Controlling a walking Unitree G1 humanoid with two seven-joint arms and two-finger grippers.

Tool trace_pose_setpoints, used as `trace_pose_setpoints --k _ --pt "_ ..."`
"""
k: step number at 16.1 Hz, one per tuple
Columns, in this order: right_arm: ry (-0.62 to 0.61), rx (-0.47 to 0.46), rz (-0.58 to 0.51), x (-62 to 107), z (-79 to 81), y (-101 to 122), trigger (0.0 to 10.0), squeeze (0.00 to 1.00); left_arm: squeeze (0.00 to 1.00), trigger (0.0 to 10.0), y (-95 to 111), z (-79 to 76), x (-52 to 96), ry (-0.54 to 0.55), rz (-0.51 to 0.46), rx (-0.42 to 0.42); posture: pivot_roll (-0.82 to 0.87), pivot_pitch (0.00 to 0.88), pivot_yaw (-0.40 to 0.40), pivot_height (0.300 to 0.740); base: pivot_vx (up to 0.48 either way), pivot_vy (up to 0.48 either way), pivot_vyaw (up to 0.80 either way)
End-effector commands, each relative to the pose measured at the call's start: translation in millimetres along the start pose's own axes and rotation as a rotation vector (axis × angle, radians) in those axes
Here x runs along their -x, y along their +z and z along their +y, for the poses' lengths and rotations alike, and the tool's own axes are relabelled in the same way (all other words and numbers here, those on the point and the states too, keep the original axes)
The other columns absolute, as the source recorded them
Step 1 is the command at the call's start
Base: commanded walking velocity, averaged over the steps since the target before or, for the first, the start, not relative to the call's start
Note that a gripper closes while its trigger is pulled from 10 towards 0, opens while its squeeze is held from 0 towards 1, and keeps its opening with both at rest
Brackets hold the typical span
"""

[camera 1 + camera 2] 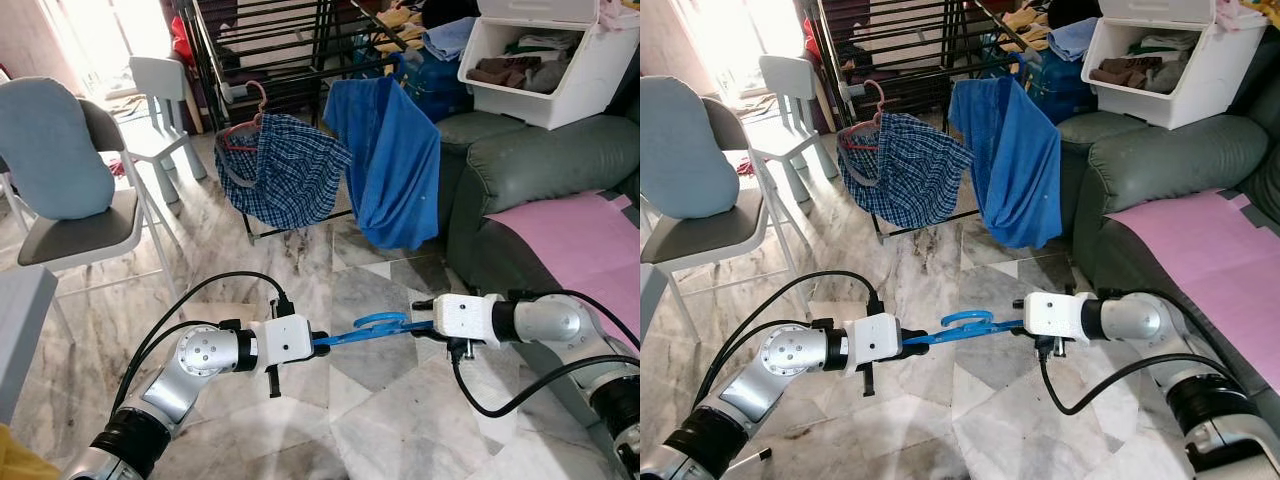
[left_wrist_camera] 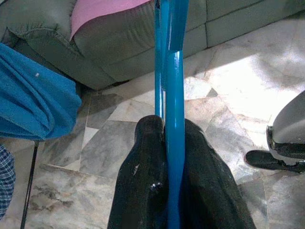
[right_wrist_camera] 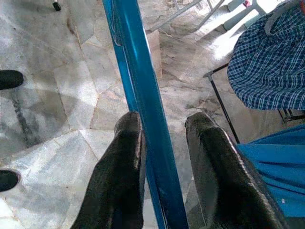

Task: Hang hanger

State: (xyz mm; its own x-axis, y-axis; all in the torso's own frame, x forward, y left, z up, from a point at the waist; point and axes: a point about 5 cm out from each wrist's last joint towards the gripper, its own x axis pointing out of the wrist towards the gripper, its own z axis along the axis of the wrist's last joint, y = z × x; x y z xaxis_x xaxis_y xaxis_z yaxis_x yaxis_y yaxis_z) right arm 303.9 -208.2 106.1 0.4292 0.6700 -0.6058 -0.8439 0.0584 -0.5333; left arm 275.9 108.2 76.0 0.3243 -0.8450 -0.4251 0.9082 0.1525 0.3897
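blue hanger [image 1: 372, 328] spans between left jaws clamping it and right jaws apart.

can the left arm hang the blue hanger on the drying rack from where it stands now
Probably not yet. The left pincer grips the blue hanger low over the floor, the right pincer brackets its other end, and the drying rack stands well beyond.

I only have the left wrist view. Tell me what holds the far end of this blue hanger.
Observer: The right claw reaches the blue hanger's other end; its fingers sit either side, with a gap on one side.
Operator: Report where the rack is.
Observer: The drying rack stands ahead, past both arms.
Operator: Say what hangs there.
Observer: A plaid garment on a pink hanger, beside a blue shirt.
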Motion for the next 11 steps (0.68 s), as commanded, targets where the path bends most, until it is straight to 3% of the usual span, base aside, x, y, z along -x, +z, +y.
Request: trace_pose_setpoints --k 1,11 --pt "-0.011 0.03 -0.008 -1.0 -5.1 3.9 0.0 0.0 0.0 10.0 0.8 -0.4 1.5 -0.004 -0.002 -0.013 -0.15 0.0 0.07 0.74 0.0 0.0 0.0" --pt "-0.025 0.026 -0.016 -3.5 -1.5 2.1 0.0 0.0 0.0 10.0 -1.3 -3.6 0.3 -0.006 0.002 -0.002 -0.15 0.0 0.069 0.74 0.0 0.0 0.0"
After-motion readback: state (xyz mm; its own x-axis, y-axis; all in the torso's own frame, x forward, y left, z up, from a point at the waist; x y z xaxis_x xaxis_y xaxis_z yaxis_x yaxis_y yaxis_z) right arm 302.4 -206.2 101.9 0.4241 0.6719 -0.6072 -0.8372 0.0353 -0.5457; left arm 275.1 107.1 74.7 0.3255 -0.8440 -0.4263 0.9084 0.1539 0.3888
